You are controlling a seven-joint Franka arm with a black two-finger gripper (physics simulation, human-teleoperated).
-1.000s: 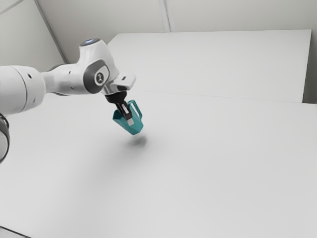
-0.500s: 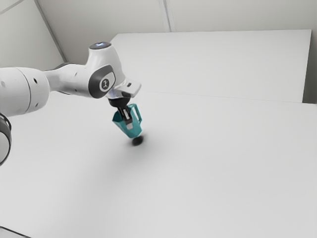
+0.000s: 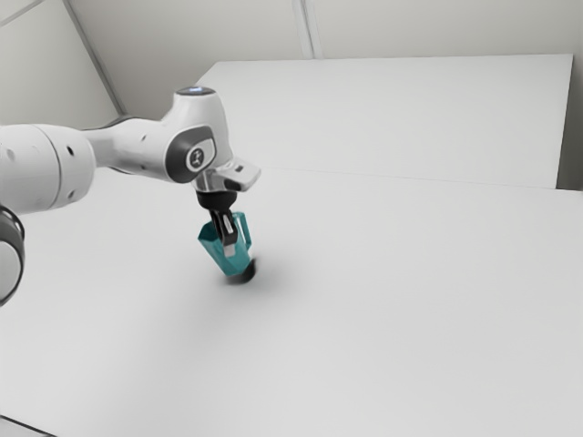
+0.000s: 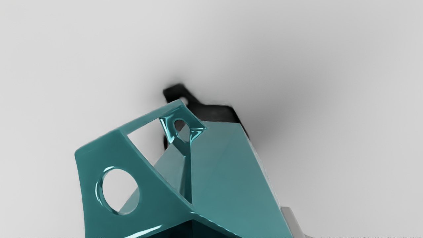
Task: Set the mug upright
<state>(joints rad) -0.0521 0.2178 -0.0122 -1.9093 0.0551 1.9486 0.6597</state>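
- From here I see the white arm (image 3: 127,146) reach in from the exterior view's left.
- Its wrist (image 3: 196,150) bends down.
- The black gripper (image 3: 229,246) points mostly down.
- Its fingers (image 4: 292,221) seem to squeeze, but one is hard to see.

Mug (image 3: 236,265): in the gripper (image 3: 229,248), tilted, above or touching the table (image 3: 410,309), which is unclear; mouth toward the exterior view's left, handle (image 3: 247,229) toward its right. Arm (image 3: 127,146): from that view's left. Wall (image 3: 437,27): behind the table.

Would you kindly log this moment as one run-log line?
gripper: shut on mug | mug: tilted, base close above or touching table | upright: not yet
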